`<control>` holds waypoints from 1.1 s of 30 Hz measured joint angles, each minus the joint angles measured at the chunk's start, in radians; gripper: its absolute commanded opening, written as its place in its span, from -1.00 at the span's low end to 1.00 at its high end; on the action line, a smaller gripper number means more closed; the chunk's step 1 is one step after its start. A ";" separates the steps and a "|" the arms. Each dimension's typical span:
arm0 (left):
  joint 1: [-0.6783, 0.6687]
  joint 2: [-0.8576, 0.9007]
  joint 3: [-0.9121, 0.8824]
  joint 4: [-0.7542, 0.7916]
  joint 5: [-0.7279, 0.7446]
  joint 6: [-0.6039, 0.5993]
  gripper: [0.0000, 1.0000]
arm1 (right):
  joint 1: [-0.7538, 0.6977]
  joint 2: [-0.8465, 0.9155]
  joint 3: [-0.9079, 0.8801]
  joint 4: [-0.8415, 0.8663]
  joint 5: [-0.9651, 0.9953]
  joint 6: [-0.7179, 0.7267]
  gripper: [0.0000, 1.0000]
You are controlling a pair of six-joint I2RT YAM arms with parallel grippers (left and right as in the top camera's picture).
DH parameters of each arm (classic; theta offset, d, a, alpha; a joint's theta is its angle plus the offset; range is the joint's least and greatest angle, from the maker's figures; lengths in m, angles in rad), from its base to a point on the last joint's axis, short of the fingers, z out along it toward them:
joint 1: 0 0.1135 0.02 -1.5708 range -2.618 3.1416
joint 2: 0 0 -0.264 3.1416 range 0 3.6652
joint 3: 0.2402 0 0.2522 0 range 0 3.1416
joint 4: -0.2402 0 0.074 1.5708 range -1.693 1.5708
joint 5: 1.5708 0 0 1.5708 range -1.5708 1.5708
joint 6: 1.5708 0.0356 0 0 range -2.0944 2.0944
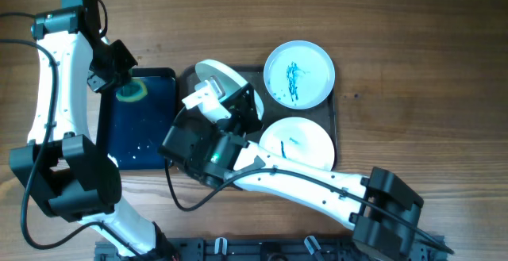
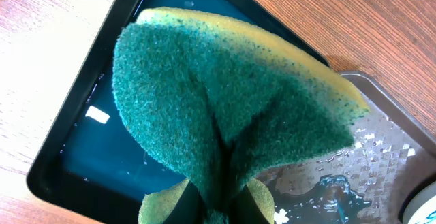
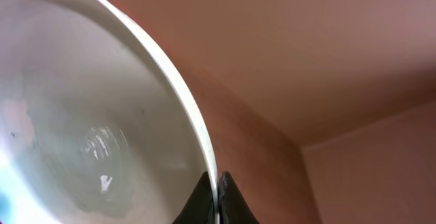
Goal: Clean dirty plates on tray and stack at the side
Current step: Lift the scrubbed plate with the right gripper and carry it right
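My right gripper (image 1: 228, 96) is shut on the rim of a white plate (image 1: 216, 74) and holds it tilted above the left end of the dark grey tray (image 1: 334, 117). In the right wrist view the jaws (image 3: 219, 191) pinch the plate's edge (image 3: 88, 115); its inside looks wet. A pale blue plate (image 1: 298, 73) with teal streaks and a white plate (image 1: 298, 142) with a small blue smear lie on the tray. My left gripper (image 1: 127, 86) is shut on a green and yellow sponge (image 2: 231, 101), folded, over the small tray.
A smaller black tray with blue water inside (image 1: 143, 126) stands left of the grey tray; it also shows in the left wrist view (image 2: 82, 152). The wet grey tray (image 2: 388, 149) has a teal puddle. Bare wooden table lies to the right.
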 measured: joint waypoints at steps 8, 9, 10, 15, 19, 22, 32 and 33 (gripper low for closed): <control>0.000 0.000 0.000 -0.001 0.000 0.000 -0.92 | -0.018 -0.012 0.005 0.030 -0.180 -0.060 -0.92; 0.000 0.000 0.000 -0.001 0.000 0.000 -0.92 | -0.034 -0.012 0.005 0.027 -0.262 -0.060 -0.92; 0.000 0.000 0.000 -0.002 0.000 0.000 -0.92 | -0.066 -0.014 0.005 0.023 -0.395 -0.056 -0.92; -0.006 0.000 0.000 0.006 0.001 0.000 -0.92 | -0.331 -0.054 0.005 0.012 -0.962 -0.003 -0.92; -0.039 0.000 0.000 0.038 0.002 0.000 -0.92 | -0.624 -0.150 0.005 -0.037 -1.272 0.058 -0.91; -0.067 0.000 0.000 0.073 0.007 0.000 -0.92 | -0.879 -0.260 0.010 -0.139 -1.379 0.107 -0.91; -0.085 0.000 0.000 0.094 0.008 0.000 -0.92 | -1.421 -0.310 -0.176 -0.208 -1.376 0.131 -0.92; -0.085 0.000 0.000 0.094 0.008 0.000 -0.92 | -1.450 -0.310 -0.218 -0.186 -1.375 0.131 -0.91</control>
